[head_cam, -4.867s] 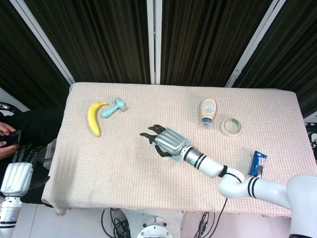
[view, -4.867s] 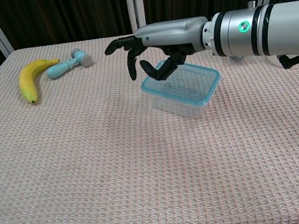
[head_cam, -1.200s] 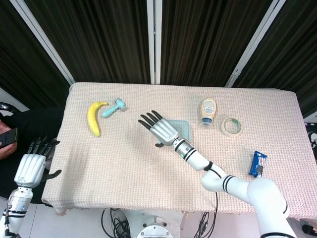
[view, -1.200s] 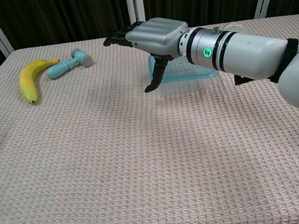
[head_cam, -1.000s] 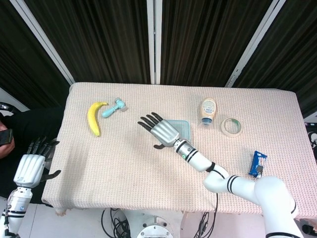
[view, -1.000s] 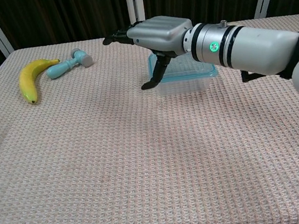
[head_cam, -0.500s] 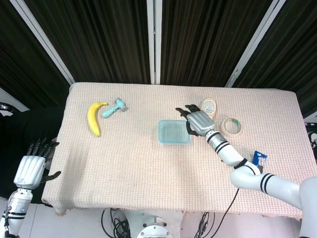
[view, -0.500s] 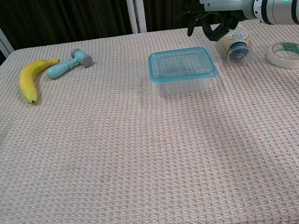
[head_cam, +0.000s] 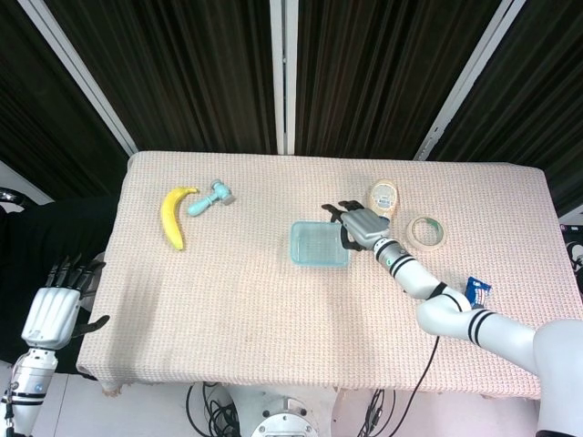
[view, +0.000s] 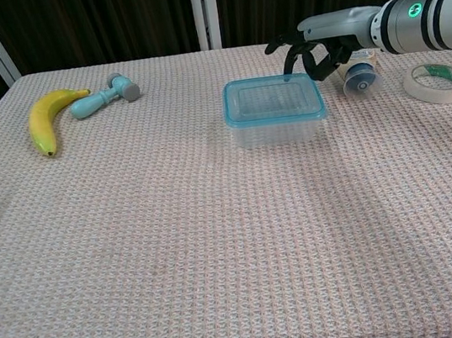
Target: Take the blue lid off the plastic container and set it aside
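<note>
The clear plastic container stands mid-table with its blue-rimmed lid on top, also seen in the head view as the container. My right hand hovers over the lid's far right corner, fingers curled downward and apart, with the fingertips at the rim. I cannot tell whether they touch it. In the head view the right hand sits at the container's right edge. My left hand hangs off the table's near left side, fingers spread and holding nothing.
A banana and a teal toy hammer lie at the far left. A lying bottle and a tape roll sit just right of the right hand. A blue packet lies near the right front.
My right hand has moved left and down from beside the bottle to the lid's far right corner. Container and lid have shifted slightly. The left hand has moved slightly.
</note>
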`<state>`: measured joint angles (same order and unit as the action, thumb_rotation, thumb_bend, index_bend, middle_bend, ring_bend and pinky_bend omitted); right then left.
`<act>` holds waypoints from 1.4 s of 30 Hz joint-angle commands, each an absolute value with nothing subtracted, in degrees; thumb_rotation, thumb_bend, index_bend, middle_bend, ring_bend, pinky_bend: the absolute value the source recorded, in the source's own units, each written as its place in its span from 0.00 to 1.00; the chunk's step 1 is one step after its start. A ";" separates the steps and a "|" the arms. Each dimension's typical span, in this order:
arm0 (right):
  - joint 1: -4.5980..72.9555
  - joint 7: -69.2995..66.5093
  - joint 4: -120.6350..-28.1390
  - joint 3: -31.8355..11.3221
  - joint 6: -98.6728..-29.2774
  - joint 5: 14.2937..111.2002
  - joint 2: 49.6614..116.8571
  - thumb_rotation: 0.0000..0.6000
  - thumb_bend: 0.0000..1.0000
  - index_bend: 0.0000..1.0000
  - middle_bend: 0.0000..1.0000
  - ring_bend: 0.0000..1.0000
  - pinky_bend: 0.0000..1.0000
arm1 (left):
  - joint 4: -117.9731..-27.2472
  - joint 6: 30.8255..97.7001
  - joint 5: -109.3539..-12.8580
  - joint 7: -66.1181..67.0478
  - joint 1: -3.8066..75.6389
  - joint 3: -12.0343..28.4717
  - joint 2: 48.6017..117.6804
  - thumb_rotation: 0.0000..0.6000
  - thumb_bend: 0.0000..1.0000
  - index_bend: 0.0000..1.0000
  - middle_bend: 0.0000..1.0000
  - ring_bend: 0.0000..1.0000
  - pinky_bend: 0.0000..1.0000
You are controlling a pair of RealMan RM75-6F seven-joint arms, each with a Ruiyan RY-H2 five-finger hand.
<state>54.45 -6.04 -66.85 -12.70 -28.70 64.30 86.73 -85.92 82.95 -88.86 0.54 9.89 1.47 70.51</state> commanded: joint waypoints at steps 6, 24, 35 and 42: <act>53.07 -9.12 -75.69 -11.40 -28.24 67.55 83.43 1.00 0.93 0.00 0.25 0.00 0.00 | -85.37 83.07 -89.66 0.05 10.15 1.32 70.55 1.00 0.03 0.16 0.14 0.00 0.00; 51.95 -9.26 -78.06 -11.42 -36.00 71.81 84.55 1.00 0.43 0.00 0.15 0.00 0.00 | -90.54 72.59 -97.51 -0.52 21.83 2.32 69.54 1.00 0.03 0.14 0.14 0.00 0.00; 33.86 4.78 -94.33 -8.32 -69.26 78.08 70.72 1.00 0.29 0.00 0.05 0.00 0.00 | -98.43 52.20 -93.52 1.60 40.19 9.54 77.73 1.00 0.02 0.05 0.07 0.00 0.00; 26.63 3.68 -96.38 -5.28 -77.66 82.10 67.03 1.00 0.27 0.00 0.04 0.00 0.00 | -99.10 41.53 -81.02 13.87 49.04 13.68 85.56 1.00 0.00 0.01 0.02 0.00 0.00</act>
<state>28.49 3.88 -95.55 -6.52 -75.74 80.50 68.09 -98.59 45.97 -86.86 7.62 44.76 11.33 81.46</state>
